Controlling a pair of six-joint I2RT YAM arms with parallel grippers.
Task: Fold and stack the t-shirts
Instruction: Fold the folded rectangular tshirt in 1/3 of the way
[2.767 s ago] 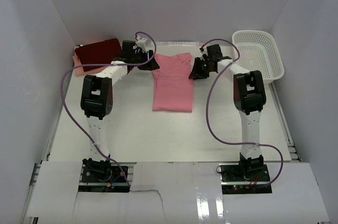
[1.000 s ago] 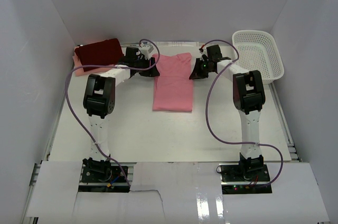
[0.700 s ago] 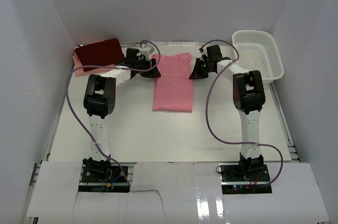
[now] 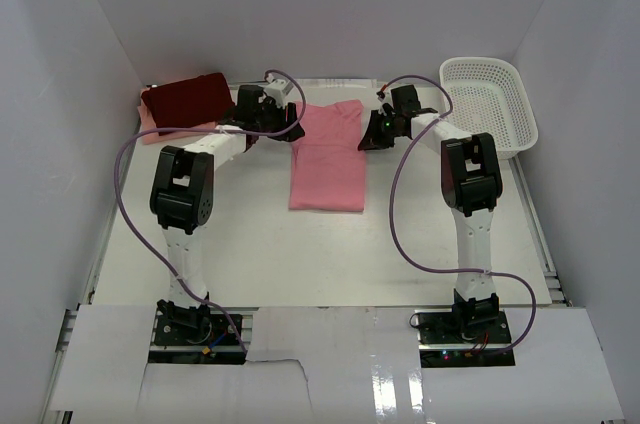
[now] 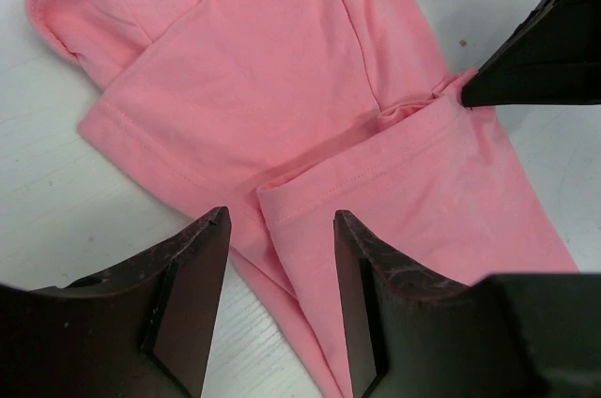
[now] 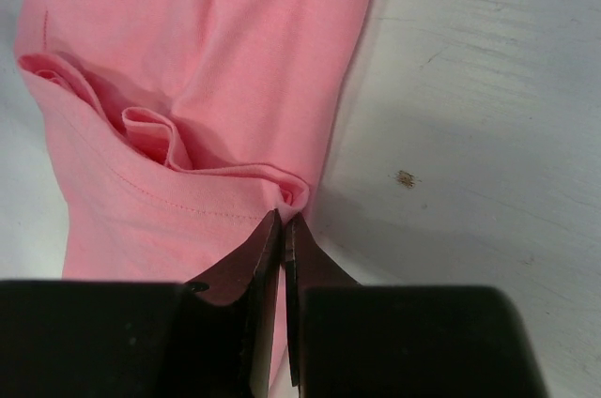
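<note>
A salmon-pink t-shirt (image 4: 328,159) lies partly folded lengthwise at mid-table. My left gripper (image 4: 289,130) is at its upper left edge. In the left wrist view, that gripper (image 5: 279,229) is open, its fingers astride a folded hem of the shirt (image 5: 282,88). My right gripper (image 4: 367,134) is at the shirt's upper right edge. The right wrist view shows this gripper (image 6: 284,220) shut on a pinch of the pink cloth (image 6: 188,60), which bunches just beyond the tips. A folded dark maroon t-shirt (image 4: 185,97) lies at the back left on a pale peach-pink one (image 4: 150,126).
A white mesh basket (image 4: 492,104) stands at the back right against the wall. White walls close in the table on three sides. The arms' purple cables (image 4: 400,204) loop over the table. The right gripper's dark fingers (image 5: 545,51) show in the left wrist view.
The left arm's elbow has shifted a little left and nearer, with its gripper staying at the shirt's left edge. The right arm and the shirt have not moved.
</note>
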